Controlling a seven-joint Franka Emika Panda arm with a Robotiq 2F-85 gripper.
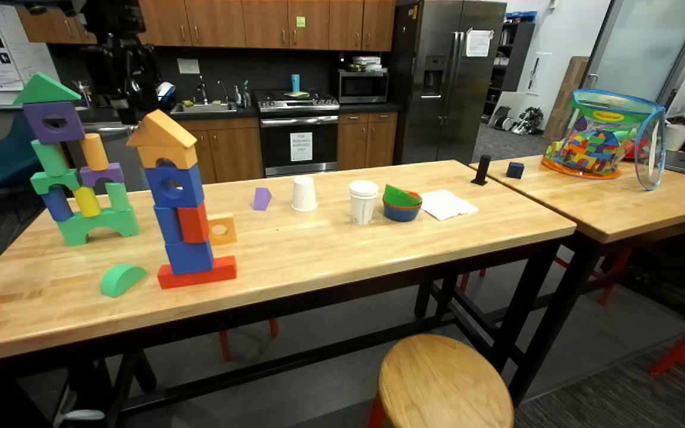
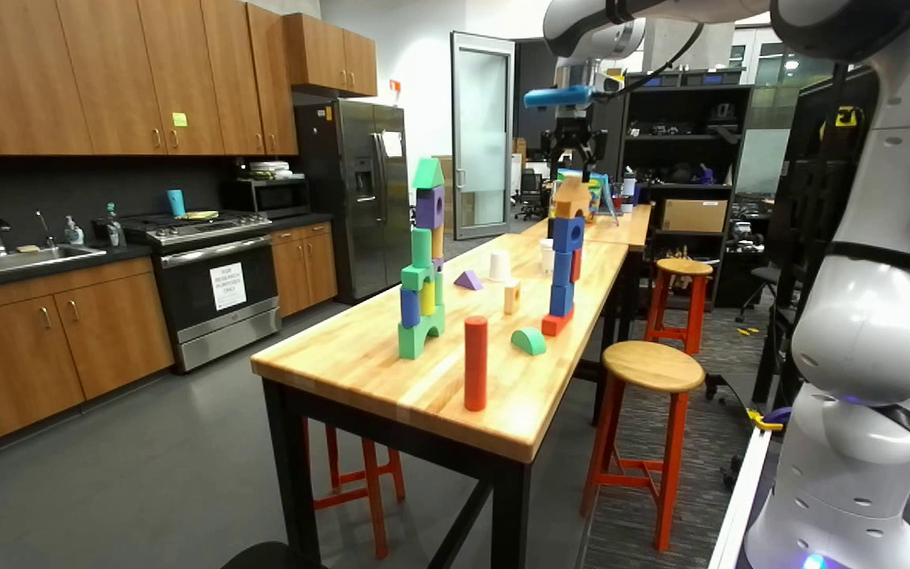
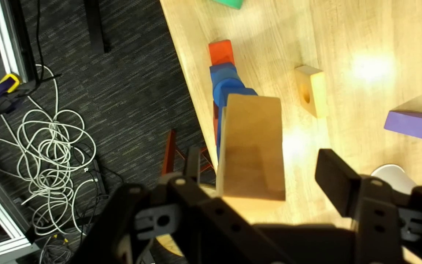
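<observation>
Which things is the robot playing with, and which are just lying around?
Part of the job, it seems:
orange roof, right below the open tool
tower under that roof

Probably just lying or standing around:
green-topped tower
red post
orange block with a hole
green half-round
purple block
cups
bowls
paper

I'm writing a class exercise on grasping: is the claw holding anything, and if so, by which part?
Nothing is held: the claw stands open, its fingers apart, and the orange triangular block rests on the orange arch.
</observation>
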